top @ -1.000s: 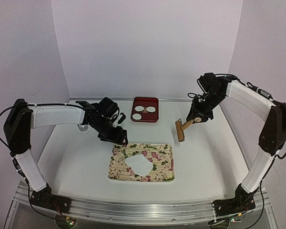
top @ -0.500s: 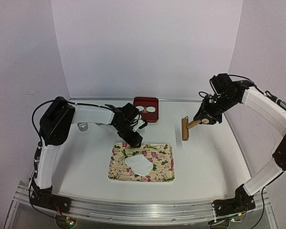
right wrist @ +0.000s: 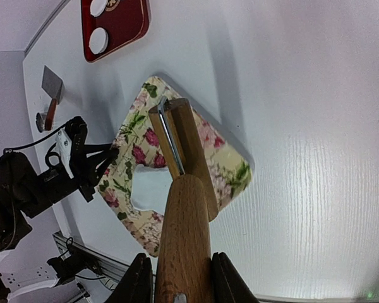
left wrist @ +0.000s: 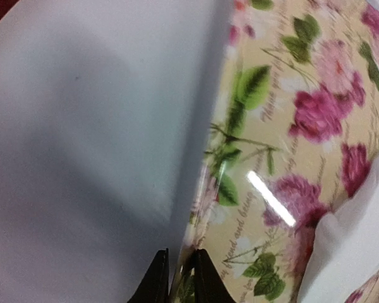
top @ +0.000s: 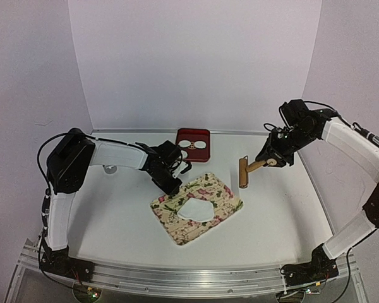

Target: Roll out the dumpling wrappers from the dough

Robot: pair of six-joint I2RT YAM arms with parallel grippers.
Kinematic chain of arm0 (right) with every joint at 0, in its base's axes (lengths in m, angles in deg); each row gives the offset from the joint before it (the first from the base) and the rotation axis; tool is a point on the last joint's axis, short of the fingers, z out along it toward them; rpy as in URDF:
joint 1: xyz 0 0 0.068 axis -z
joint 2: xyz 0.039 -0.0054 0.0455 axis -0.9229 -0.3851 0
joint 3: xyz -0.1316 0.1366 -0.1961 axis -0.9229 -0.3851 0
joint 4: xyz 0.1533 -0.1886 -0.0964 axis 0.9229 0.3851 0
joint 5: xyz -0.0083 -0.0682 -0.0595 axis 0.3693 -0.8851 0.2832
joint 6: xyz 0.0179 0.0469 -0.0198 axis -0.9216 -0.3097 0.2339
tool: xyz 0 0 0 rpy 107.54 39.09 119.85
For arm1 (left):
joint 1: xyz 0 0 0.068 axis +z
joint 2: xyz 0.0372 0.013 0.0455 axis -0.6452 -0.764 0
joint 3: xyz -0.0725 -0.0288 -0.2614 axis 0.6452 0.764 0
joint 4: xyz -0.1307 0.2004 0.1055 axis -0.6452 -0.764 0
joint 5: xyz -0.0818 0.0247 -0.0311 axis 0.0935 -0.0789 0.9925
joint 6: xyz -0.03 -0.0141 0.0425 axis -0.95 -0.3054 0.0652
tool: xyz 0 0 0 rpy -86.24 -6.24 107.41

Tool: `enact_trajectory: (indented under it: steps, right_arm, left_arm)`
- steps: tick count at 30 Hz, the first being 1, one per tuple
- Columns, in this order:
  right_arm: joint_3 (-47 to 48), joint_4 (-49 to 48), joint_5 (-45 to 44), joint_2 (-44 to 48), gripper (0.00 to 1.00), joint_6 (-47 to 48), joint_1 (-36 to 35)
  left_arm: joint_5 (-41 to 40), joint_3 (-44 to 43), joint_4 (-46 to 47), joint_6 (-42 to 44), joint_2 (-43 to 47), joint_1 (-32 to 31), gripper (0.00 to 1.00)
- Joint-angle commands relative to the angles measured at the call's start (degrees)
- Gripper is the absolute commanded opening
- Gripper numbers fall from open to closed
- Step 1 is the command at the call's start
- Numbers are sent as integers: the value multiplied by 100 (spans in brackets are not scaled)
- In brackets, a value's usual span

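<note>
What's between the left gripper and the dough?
Only bare floral mat: the left gripper pinches the mat's edge, and the dough lies further in on it. The left wrist view shows this best.

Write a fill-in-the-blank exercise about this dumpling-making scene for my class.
1. The left gripper is shut on the edge of the floral ____.
2. The right gripper holds the roller by its wooden ____.
3. The red tray holds ____ dumpling wrappers.

Missing words: mat; handle; three.
</note>
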Motion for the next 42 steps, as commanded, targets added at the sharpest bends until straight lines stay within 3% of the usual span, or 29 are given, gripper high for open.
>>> enact_trajectory:
  steps: [1,4,9,14,24,31,38,42]
  right_arm:
    - [-46,-477,688,-208,0,31,-9]
    - [-218,-752,1240,-427,0,34,-23]
    - [-575,-1368,1897,-774,0,-150,-171]
    - [-563,-1705,2082,-1309,0,-282,-525]
    - [-1261,-1631,1903,-1730,0,-385,-589]
    - [-998,-1516,1371,-3003,0,-98,-1030]
    - [-1865,-1251,762,-2228,0,194,-520]
    - [-1717,-1446,874,-2816,0,86,-913]
  left_arm:
    - [-225,652,-232,-1091,484,-13,10]
    - [-61,991,-259,-1896,677,-79,0]
    - [262,1494,-145,-2905,944,-171,0]
    - [270,1768,-59,-3387,1101,-179,0]
    - [294,1850,-3,-3523,1139,-251,0]
    - [338,1828,-73,-3519,1097,-330,0]
    - [288,1859,-88,-3501,1092,-328,0]
    - [281,1842,-87,-3465,1091,-329,0]
